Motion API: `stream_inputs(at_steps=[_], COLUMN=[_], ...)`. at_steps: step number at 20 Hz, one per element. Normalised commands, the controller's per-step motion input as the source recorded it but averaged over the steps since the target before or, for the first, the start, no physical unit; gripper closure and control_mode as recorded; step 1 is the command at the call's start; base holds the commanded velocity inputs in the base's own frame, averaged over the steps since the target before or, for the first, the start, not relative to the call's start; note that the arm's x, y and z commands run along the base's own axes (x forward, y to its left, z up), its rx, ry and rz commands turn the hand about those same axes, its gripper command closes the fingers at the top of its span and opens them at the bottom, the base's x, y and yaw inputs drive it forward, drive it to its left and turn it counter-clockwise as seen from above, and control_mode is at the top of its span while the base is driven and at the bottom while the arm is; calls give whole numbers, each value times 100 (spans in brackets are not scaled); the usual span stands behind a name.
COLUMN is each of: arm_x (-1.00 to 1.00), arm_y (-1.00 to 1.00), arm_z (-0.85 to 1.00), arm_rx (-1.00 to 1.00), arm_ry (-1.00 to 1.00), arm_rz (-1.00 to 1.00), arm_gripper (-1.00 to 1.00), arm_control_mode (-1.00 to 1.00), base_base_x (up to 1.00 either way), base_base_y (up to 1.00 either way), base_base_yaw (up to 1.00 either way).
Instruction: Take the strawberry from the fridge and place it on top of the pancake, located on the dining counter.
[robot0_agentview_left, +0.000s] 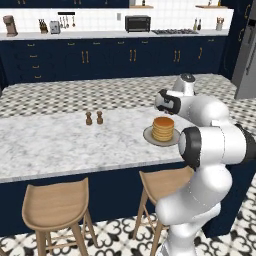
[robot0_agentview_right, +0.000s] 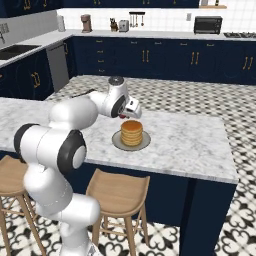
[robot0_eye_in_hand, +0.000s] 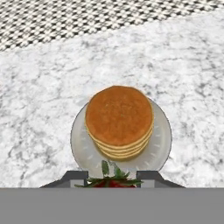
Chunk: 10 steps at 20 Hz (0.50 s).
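Note:
A stack of golden-tan pancakes (robot0_eye_in_hand: 119, 120) sits on a round grey plate (robot0_eye_in_hand: 159, 144) on the marble dining counter (robot0_eye_in_hand: 43, 87). My gripper (robot0_eye_in_hand: 114, 178) hovers just above the near side of the plate, shut on the small red strawberry (robot0_eye_in_hand: 114, 183), whose green leaves poke up between the fingers. From the base, the pancake stack (robot0_agentview_left: 163, 128) (robot0_agentview_right: 132, 132) lies right under my hand (robot0_agentview_left: 165, 101) (robot0_agentview_right: 132, 108), near the counter's front edge. The grey fridge (robot0_agentview_left: 247, 60) stands far off at the right.
Two small brown shakers (robot0_agentview_left: 94, 118) stand on the counter to the left of the plate. Wooden stools (robot0_agentview_left: 55, 205) (robot0_agentview_right: 117, 192) sit under the counter's front edge. A far navy counter carries a toaster oven (robot0_agentview_left: 137, 23).

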Motion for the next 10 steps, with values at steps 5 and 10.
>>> stream_inputs(at_steps=[5, 10], arm_x=[33, 28], arm_y=[-11, 0], arm_z=[-20, -18], arm_rx=[0, -3], arm_ry=[1, 0], arm_rz=[0, -4], arm_gripper=[100, 100], arm_control_mode=[-100, -100], base_base_x=[0, 0], base_base_y=[0, 0], base_base_yaw=[0, 0])
